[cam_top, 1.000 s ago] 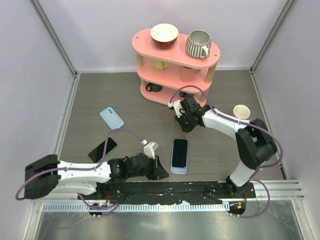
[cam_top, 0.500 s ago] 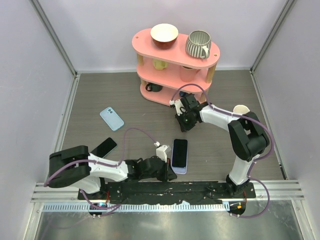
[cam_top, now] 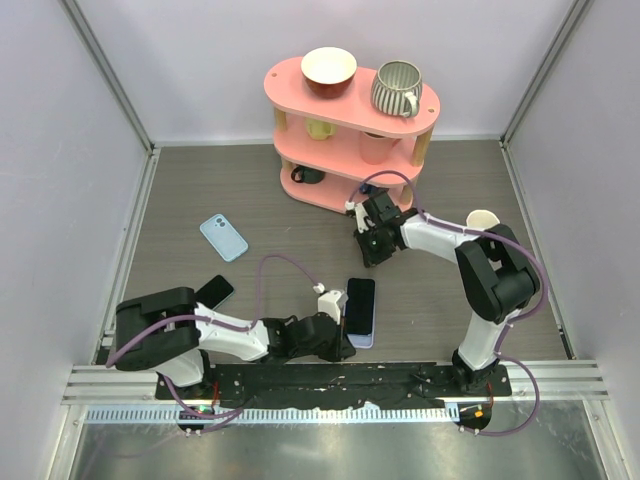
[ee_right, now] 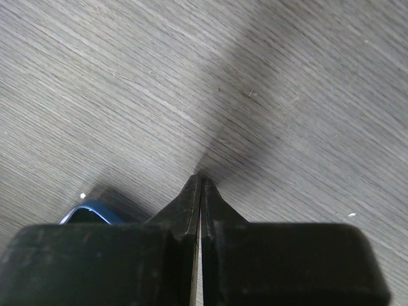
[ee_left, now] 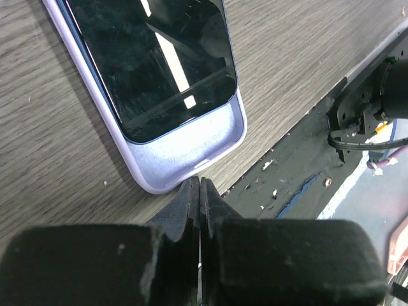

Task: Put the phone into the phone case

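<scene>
A dark-screened phone (cam_top: 360,303) lies face up in a lilac phone case (cam_top: 357,341) on the table, near the front edge. In the left wrist view the phone (ee_left: 153,64) sits shifted up in the case (ee_left: 191,153), leaving the case's bare inner floor showing at its near end. My left gripper (cam_top: 343,347) is shut and empty, with its tips (ee_left: 199,182) touching the case's near edge. My right gripper (cam_top: 372,258) is shut and empty, its tips (ee_right: 200,180) on the bare table just beyond the phone's far end. A blue phone corner (ee_right: 89,213) shows beside it.
A light blue phone case (cam_top: 223,236) and a second black phone (cam_top: 213,292) lie at the left. A pink shelf (cam_top: 350,110) with cups and a bowl stands at the back. A paper cup (cam_top: 483,222) stands at the right. The black base rail (cam_top: 350,378) runs along the front.
My left gripper has moved right along the front edge, up to the near end of the lilac case. The right gripper has barely shifted. The phone and case have stayed put.
</scene>
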`<state>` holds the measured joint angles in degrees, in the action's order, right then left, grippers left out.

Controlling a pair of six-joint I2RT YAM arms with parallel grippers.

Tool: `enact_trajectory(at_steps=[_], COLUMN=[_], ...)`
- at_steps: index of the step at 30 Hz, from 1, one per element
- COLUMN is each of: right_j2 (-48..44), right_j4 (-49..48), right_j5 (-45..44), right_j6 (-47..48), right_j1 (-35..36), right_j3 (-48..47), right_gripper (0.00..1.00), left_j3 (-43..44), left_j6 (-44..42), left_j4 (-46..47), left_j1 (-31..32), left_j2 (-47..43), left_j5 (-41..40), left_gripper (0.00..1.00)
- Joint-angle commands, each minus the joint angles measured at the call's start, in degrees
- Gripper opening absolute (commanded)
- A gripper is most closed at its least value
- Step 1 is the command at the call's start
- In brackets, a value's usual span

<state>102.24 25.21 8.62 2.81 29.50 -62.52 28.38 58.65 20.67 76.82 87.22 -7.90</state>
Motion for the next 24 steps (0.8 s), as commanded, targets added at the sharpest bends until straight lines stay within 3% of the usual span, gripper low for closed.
enact_trajectory(at_steps=[1, 18, 24], right_j2=[-3.36, -12.40, -14.43], right_j4=[-1.39, -6.05, -5.35], right_j5=[0.69, 6.14, 4.21], right_j6=[-4.39, -11.16, -12.65], right_j1=[-0.23, 1.70, 3.73], right_j3=[1.43, 14.00, 15.94], right_gripper=[0.04, 0.02, 0.03], left_j3=[2.38, 2.65, 2.73], left_j6=[1.11, 2.34, 1.99], left_j4=[-3.26, -8.36, -8.89], left_j1=[0.26, 0.26, 0.26], left_j2=[1.72, 0.58, -0.12], left_j5=[-5.19, -11.52, -12.05], left_gripper=[0.00, 0.00, 0.00])
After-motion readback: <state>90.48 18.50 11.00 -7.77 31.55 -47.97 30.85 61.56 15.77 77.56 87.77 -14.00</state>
